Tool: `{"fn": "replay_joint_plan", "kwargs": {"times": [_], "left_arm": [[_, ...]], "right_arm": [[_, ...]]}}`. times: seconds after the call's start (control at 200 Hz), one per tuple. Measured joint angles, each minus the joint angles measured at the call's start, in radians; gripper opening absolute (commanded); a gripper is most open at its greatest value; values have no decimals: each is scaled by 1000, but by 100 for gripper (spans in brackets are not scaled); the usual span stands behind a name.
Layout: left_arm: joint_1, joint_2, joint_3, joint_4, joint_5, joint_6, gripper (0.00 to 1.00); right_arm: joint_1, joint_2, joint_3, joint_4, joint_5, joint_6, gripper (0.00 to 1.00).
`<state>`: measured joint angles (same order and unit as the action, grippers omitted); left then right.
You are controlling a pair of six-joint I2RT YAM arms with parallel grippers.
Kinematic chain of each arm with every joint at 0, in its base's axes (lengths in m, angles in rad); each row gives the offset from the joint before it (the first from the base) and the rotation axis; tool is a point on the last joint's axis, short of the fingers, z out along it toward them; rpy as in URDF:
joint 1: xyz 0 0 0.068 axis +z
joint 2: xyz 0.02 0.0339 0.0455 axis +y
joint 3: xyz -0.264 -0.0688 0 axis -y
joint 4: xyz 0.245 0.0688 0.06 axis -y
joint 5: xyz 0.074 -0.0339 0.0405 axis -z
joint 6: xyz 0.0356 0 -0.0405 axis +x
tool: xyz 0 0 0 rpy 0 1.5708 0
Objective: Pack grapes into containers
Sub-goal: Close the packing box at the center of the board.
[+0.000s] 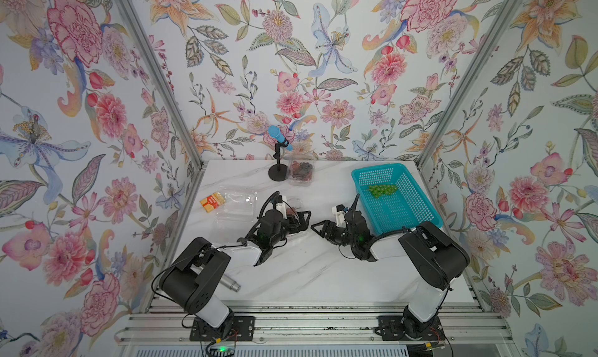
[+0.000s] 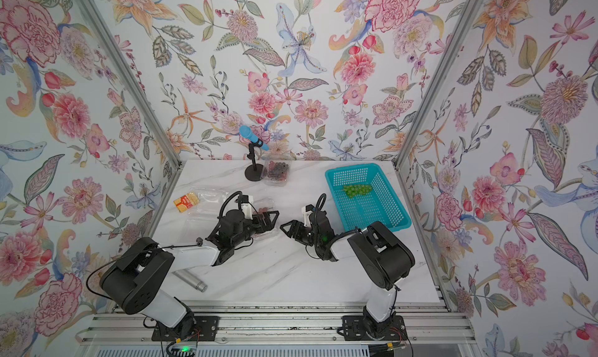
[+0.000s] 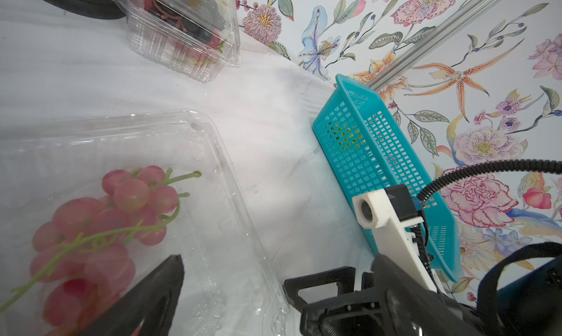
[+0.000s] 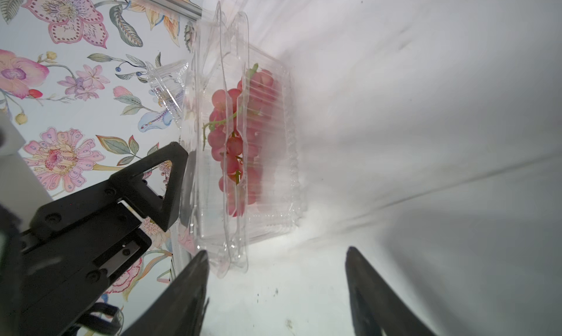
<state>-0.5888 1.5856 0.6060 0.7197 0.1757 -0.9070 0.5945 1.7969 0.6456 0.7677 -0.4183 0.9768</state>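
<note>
Left gripper jaws spread wide, pinching nothing, over a clear plastic clamshell box holding a red-pink grape bunch; right gripper jaws half spread, empty, box just ahead

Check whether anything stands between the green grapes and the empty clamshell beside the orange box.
Yes. The teal basket walls in the green grapes. Mid-table, the red-grape clamshell sits on that line with the left gripper over it. The empty clamshell lies beyond them.
</note>
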Motion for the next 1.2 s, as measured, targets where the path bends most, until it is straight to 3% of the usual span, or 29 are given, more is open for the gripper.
{"fn": "replay_joint_plan", "kwargs": {"times": [0.09, 1.201], "left_arm": [[0, 0, -4, 2, 0, 0, 100], [0, -32, -28, -5, 0, 0, 100]], "right_arm": [[-10, 2, -4, 31, -10, 9, 56], [28, 110, 52, 138, -50, 64, 26]]}}
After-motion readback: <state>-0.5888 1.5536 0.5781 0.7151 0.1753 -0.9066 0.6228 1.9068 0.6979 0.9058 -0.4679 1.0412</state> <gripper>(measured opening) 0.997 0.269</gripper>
